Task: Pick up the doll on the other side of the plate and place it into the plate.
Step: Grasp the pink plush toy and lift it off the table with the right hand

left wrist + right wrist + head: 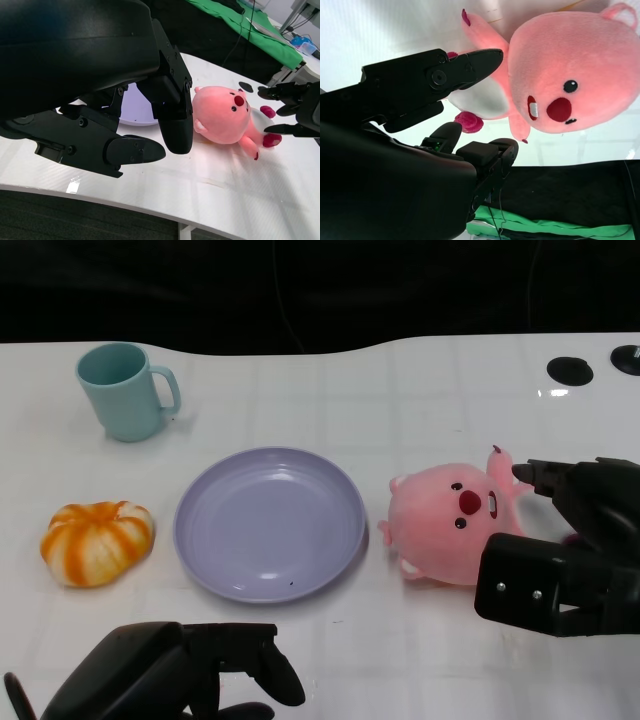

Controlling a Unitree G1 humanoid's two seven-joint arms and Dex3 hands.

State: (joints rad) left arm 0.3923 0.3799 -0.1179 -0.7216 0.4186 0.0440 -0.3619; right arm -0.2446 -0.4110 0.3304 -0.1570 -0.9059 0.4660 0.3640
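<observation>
Doll (452, 524) lies between plate (270, 523) and right hand (565, 545), long axis across table; right hand nearer, fingers spread around doll's body, nothing gripped; left hand (170, 675) empty, fingers closed, well apart from doll

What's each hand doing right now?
Left hand: closed, holding nothing, raised by the table edge.
Right hand: open around the pink doll, not yet gripping.
</observation>
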